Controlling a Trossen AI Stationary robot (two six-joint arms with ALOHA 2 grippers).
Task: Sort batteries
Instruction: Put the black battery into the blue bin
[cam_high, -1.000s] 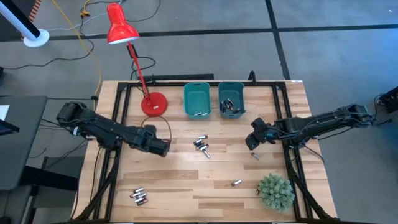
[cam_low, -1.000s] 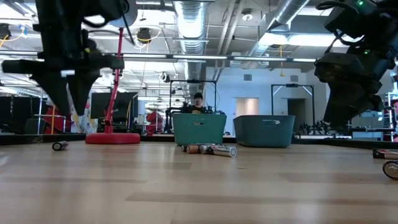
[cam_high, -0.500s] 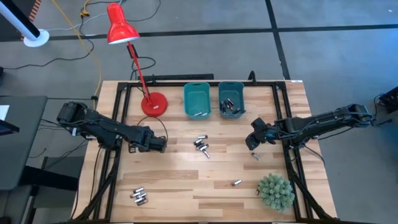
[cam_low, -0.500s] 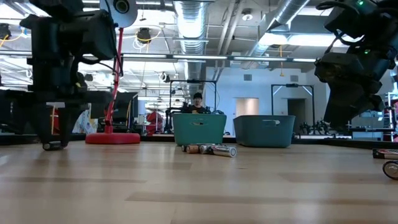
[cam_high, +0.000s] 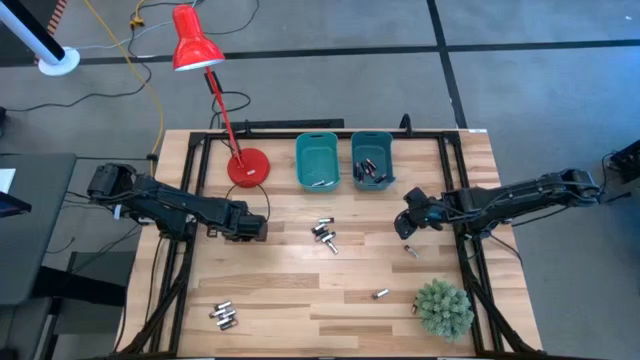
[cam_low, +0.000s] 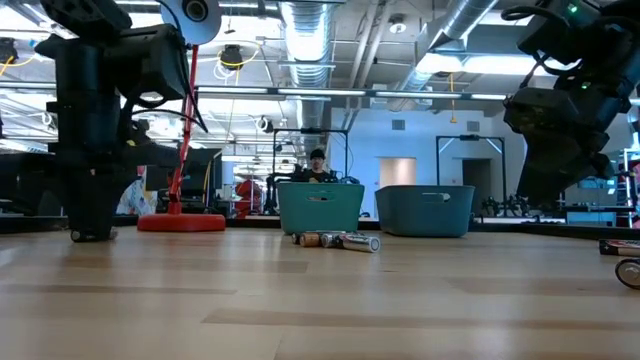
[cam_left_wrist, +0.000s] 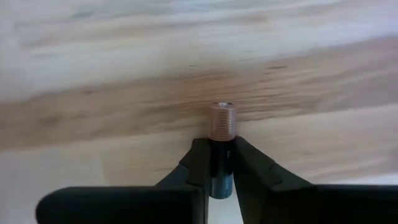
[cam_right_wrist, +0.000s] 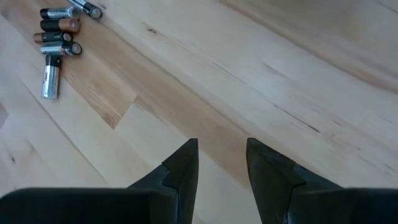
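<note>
My left gripper (cam_high: 252, 228) stands at the table's left middle, pointing down, shut on one battery (cam_left_wrist: 221, 134) with a dark body and a copper end. In the low view this battery (cam_low: 97, 235) lies on the table under it. More batteries lie loose: a cluster at the centre (cam_high: 324, 235), a cluster near the front left (cam_high: 222, 316), and two singles (cam_high: 410, 250) (cam_high: 380, 294). My right gripper (cam_high: 405, 228) hovers open at the right middle with nothing between its fingers (cam_right_wrist: 186, 162). My left gripper pinches the battery's dark body (cam_left_wrist: 221, 171) between its two fingers, one on each long side. The fingers come from above, pointing down. The copper end (cam_left_wrist: 222, 120) sticks out beyond the fingertips. The battery lies level on the table.
Two teal bins stand at the back centre: the left one (cam_high: 317, 160) holds two light batteries, the right one (cam_high: 371, 160) several dark ones. A red lamp has its base (cam_high: 247, 167) beside the left bin. A green plant (cam_high: 443, 307) sits at the front right.
My left gripper has come down to the tabletop and a little toward the table's left edge, over the single battery there. Its fingers have shut on that battery, which stays lying on the table.
</note>
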